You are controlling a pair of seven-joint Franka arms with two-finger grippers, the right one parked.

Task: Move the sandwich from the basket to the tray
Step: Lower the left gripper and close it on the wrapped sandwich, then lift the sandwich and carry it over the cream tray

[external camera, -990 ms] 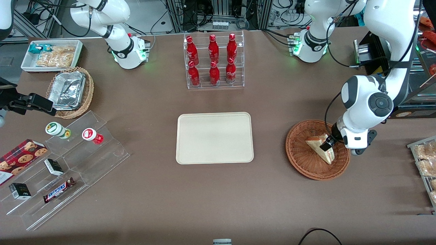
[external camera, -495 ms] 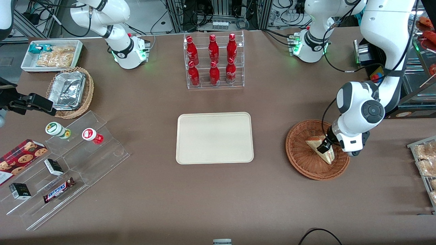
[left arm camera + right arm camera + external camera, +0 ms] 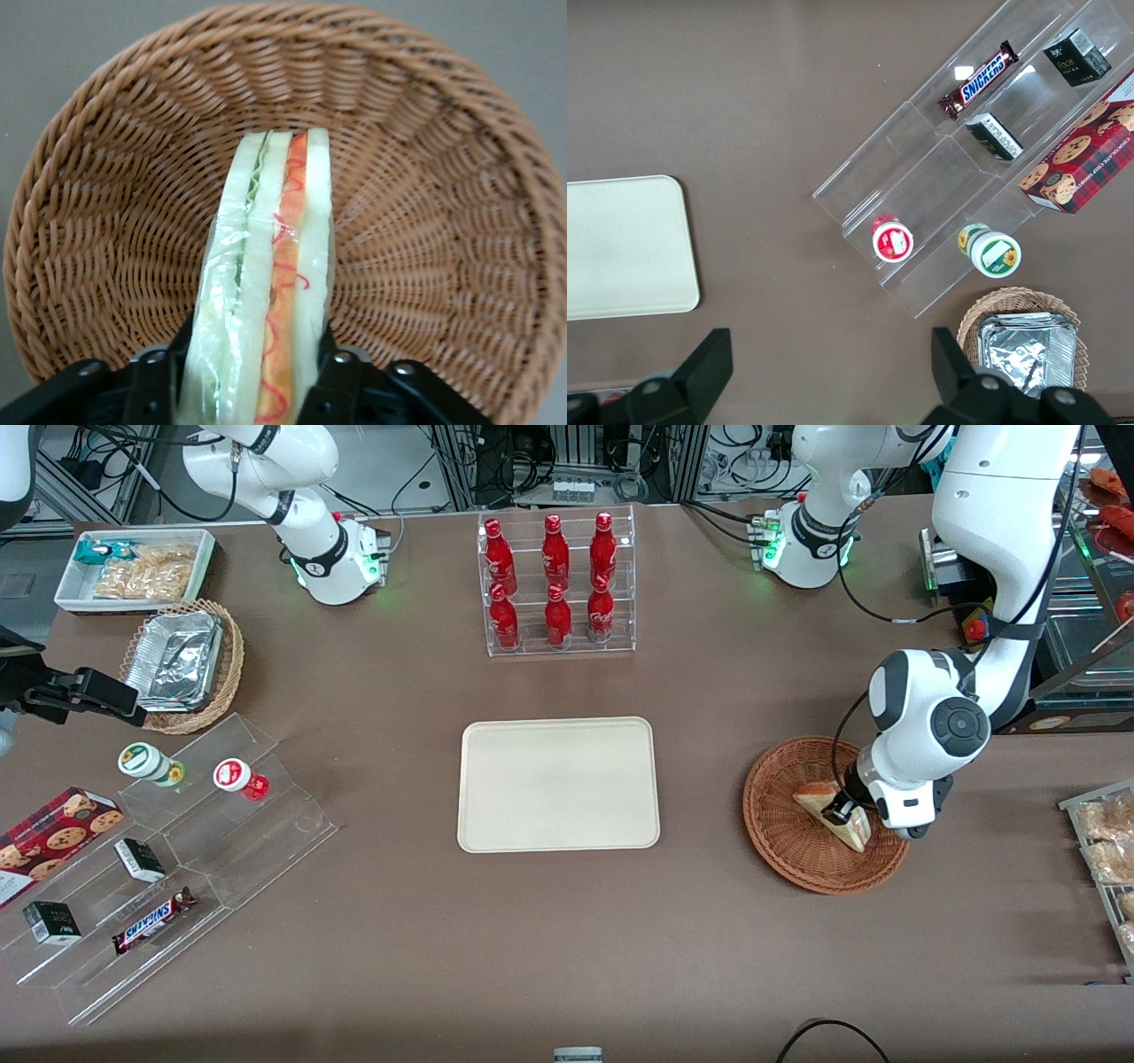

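Sandwich (image 3: 833, 812) lies in the round reddish-brown basket (image 3: 780, 841) toward the working arm's end of the bench (image 3: 549, 948), a wedge standing on edge with its green and orange layers facing up in the wrist view (image 3: 266, 301). The end effector (image 3: 837, 811) is down inside the basket, and its two black fingers (image 3: 335, 376) sit against both bread faces, so it is grasping the sandwich. The wedge's underside still seems to touch the wicker; whether it is lifted I cannot tell. The cream tray (image 3: 558, 784) sits flat at the bench's middle, well apart from the basket, with nothing on it. A clear rack of red bottles (image 3: 556, 584) stands farther from the front camera than the tray.
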